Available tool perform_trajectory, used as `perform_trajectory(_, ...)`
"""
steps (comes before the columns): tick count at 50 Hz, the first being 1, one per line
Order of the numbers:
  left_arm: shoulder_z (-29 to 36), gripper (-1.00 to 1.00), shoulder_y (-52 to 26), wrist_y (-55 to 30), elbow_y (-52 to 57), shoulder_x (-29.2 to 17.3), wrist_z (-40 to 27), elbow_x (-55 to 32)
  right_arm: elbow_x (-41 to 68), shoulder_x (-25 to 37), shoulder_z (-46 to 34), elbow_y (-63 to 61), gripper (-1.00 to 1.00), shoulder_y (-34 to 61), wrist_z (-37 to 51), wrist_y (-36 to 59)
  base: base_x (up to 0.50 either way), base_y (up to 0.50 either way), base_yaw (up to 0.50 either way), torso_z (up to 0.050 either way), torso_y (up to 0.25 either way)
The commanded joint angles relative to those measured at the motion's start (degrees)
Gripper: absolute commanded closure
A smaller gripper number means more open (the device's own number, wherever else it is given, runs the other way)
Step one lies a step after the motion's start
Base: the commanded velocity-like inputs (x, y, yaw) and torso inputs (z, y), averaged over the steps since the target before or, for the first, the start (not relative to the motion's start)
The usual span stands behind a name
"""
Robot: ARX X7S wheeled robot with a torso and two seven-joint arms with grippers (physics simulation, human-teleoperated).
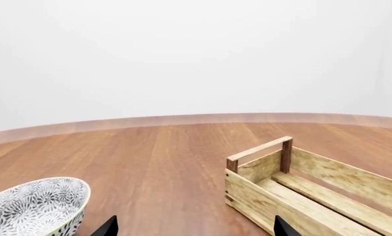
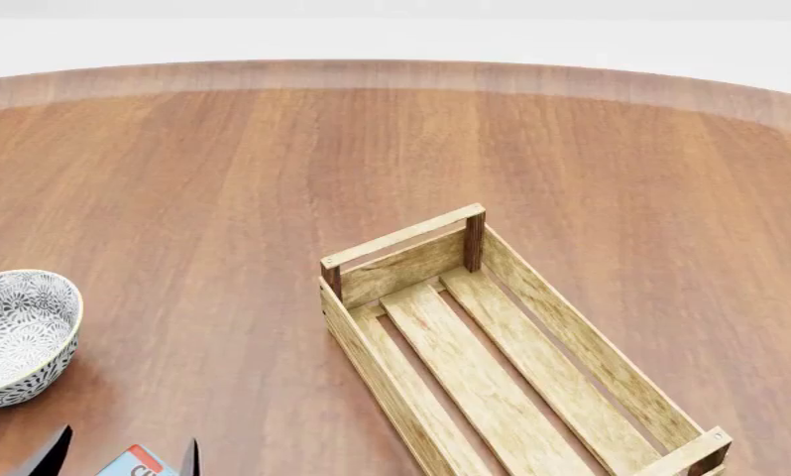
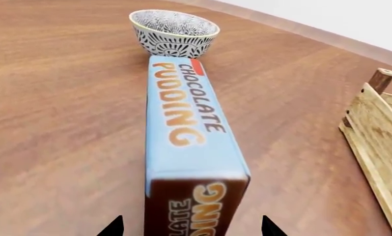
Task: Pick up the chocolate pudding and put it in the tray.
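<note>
Between the spread fingertips of the right end effector (image 3: 191,227), untouched by either, lies the small rectangular chocolate pudding carton (image 3: 186,129), light-blue lettered face up on the reddish-brown wooden table (image 3: 58,98). Beyond the carton's far end stands the round grey-white patterned bowl (image 3: 174,32). Off to one side sits the oblong light-wood slatted tray (image 2: 495,362). The left end effector (image 1: 193,227) hangs released above the table, tray ahead of it.

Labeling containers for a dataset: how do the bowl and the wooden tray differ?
The bowl is round, grey-white and leaf-patterned; the tray is oblong, light slatted wood with dark corner posts. The tray is much larger and has bar handles; the bowl has none. Both sit upright and empty on the table.
</note>
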Motion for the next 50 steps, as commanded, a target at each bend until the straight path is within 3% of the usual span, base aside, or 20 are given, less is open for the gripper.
perform_trajectory(1,0.3,-1.0,-0.1,0.0,-0.1,-0.2,-0.1,-0.2,-0.1,-0.4,-0.8,0.8,-1.0,1.0,0.3,0.7,0.0,0.0,0.0,0.0,0.0)
perform_trajectory(47,1.5,-1.0,-0.5,0.8,-1.0,-0.6,-0.6,-0.7,-0.1,-1.4,-3.5,4.2,-1.0,4.3,2.2,1.9,0.0,0.0,0.0,0.0,0.0)
perform_trajectory(48,1.6,-1.0,-0.5,1.0,-1.1,-0.6,-0.6,-0.6,0.2,-1.2,-3.5,3.9,1.0,4.0,2.1,1.6,0.0,0.0,0.0,0.0,0.0)
perform_trajectory(50,1.6,-1.0,-0.4,0.8,-0.8,-0.6,-0.7,-0.5,0.3,-1.1,-3.5,3.4,1.0,3.8,2.2,1.6,0.0,0.0,0.0,0.0,0.0)
